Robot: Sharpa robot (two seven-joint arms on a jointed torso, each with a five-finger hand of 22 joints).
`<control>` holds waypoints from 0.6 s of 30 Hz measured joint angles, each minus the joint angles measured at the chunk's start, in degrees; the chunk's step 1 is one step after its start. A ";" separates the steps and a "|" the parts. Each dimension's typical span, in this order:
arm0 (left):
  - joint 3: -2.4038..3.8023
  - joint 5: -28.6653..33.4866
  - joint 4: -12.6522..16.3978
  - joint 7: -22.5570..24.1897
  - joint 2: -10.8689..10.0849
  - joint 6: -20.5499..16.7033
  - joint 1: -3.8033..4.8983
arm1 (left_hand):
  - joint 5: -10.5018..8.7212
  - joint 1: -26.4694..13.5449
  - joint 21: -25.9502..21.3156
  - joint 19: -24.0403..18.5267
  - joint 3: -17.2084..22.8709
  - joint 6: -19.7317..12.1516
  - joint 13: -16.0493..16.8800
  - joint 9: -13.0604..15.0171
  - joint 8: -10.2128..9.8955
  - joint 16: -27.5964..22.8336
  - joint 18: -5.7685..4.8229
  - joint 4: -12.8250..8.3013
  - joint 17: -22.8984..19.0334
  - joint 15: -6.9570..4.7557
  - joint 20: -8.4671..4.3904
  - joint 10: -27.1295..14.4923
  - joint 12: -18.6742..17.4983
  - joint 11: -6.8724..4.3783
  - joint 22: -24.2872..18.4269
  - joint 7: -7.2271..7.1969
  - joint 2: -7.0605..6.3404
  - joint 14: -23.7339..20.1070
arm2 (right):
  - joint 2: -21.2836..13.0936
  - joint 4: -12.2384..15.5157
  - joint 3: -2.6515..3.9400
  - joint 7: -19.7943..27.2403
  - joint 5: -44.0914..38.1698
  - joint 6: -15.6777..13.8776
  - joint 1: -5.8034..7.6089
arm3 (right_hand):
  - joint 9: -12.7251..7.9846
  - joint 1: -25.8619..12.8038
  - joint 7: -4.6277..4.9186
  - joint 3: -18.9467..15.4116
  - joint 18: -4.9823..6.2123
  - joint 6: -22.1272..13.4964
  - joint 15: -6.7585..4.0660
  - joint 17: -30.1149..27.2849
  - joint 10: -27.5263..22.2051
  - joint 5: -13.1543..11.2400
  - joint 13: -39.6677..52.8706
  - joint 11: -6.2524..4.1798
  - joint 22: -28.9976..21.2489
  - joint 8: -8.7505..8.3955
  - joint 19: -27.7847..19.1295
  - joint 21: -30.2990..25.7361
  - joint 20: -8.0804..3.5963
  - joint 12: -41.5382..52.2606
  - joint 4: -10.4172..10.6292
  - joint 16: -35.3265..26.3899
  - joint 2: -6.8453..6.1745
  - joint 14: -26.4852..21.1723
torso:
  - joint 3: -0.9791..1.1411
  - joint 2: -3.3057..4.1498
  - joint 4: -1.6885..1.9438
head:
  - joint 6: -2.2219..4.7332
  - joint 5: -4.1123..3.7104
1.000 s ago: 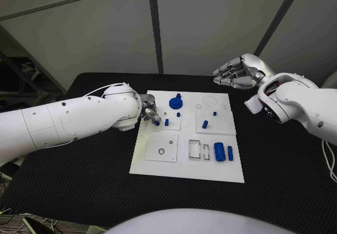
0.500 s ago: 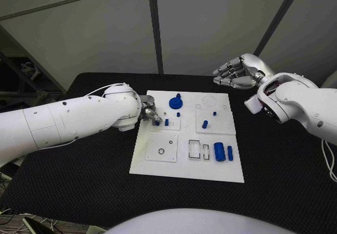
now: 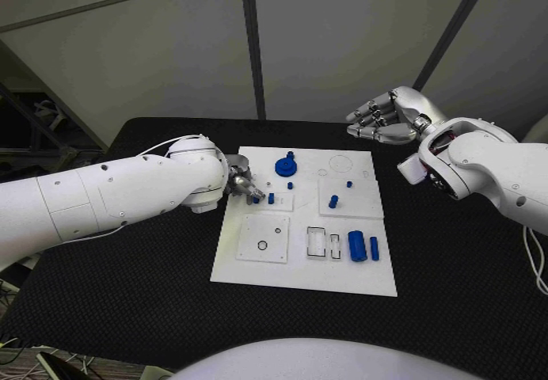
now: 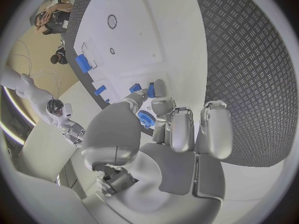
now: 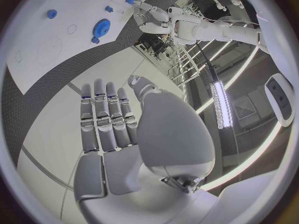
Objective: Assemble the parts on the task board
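Note:
The white task board (image 3: 302, 273) lies mid-table. My left hand (image 3: 241, 182) is at its left edge, fingertips pinching a small blue peg (image 3: 253, 199) on the small raised plate (image 3: 279, 205). In the left wrist view the hand (image 4: 168, 129) reaches to that peg (image 4: 151, 90), and a second peg (image 4: 135, 88) stands beside it. A blue gear (image 3: 286, 166) sits at the board's far side. Towards the right lie a blue cylinder (image 3: 356, 245) and a bar (image 3: 374, 248). My right hand (image 3: 386, 117) hangs beyond the board's far right corner, holding nothing, its fingers (image 5: 106, 119) held straight.
More blue pegs (image 3: 332, 202) stand on the right square plate. Near the board's front are a plate with a round hole (image 3: 263, 240) and two rectangular slots (image 3: 317, 242). Black matting (image 3: 137, 285) surrounds the board.

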 measured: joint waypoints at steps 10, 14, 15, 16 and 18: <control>0.08 0.24 0.09 0.02 -0.45 -1.34 -0.11 | -1.11 -0.54 -0.26 0.00 -5.75 0.38 -0.49 -0.89 -0.62 0.00 0.00 2.93 0.00 0.00 0.00 -0.25 -0.19 0.25 0.00 0.03 -0.08 0.00 | -0.08 -0.02 0.00 -0.01 0.00 0.03 0.00 | 0.00 0.00 0.00 0.00 0.01 0.00 0.00 -0.05 0.00 0.00 -0.05 0.00 -0.06 0.00 0.00 0.00 0.00 0.00 0.00 0.00 0.00 0.00 | 0.00 0.01 -0.01 | -0.02 -0.12; 0.28 0.70 0.07 0.18 -0.81 -2.90 -0.17 | -1.11 -0.22 -0.89 0.00 -7.36 0.05 -1.88 -1.36 -1.12 0.00 0.00 4.05 0.00 0.00 0.00 -0.85 -1.23 0.61 0.00 0.35 -0.40 0.00 | -0.11 -0.05 0.00 -0.01 0.00 0.03 0.00 | 0.00 0.00 0.00 0.00 0.00 0.00 0.00 -0.04 0.00 0.00 -0.05 0.00 -0.05 0.00 0.00 0.00 0.00 0.00 0.00 0.00 0.00 0.00 | 0.00 0.00 -0.01 | -0.02 -0.16; 0.36 0.86 0.07 0.24 -0.87 -3.38 -0.20 | -1.11 -0.22 -0.89 0.00 -7.56 0.04 -2.00 -1.36 -1.12 0.00 0.00 4.22 0.00 0.01 0.00 -0.93 -1.23 0.52 0.00 0.36 -0.40 0.00 | -0.11 -0.06 0.00 -0.01 0.00 0.03 0.00 | 0.00 0.00 0.00 0.00 0.00 0.00 0.00 -0.05 0.00 0.00 -0.05 0.00 -0.05 0.00 0.00 0.00 0.00 0.00 0.00 0.00 0.00 0.00 | 0.00 0.00 -0.01 | -0.02 -0.16; 0.42 0.96 0.07 0.28 -0.90 -3.69 -0.21 | -1.11 -0.22 -0.89 0.00 -7.89 0.04 -2.09 -1.36 -1.12 0.00 0.00 4.27 0.00 0.01 0.00 -0.94 -1.23 0.52 0.00 0.36 -0.41 0.00 | -0.11 -0.06 0.00 -0.01 0.00 0.04 0.00 | 0.00 0.00 0.00 0.00 0.00 0.00 0.00 -0.04 0.00 0.00 -0.05 0.00 -0.05 0.00 0.00 0.00 0.00 0.00 0.00 0.00 0.00 0.00 | 0.00 0.00 -0.01 | -0.02 -0.14; 0.58 1.16 0.08 0.38 -0.94 -4.29 -0.21 | -1.11 -0.07 -0.89 0.00 -8.18 0.04 -2.14 -1.36 -1.12 0.00 0.00 4.56 0.00 0.01 0.01 -0.93 -1.23 0.52 0.00 0.36 -0.55 0.00 | -0.11 -0.09 0.00 -0.02 0.00 0.04 0.00 | 0.00 0.00 0.00 0.00 0.00 0.00 0.00 -0.04 0.00 0.00 -0.05 0.00 -0.05 0.00 0.00 0.00 0.00 0.00 0.00 0.00 0.00 0.00 | 0.00 0.00 -0.01 | -0.02 -0.11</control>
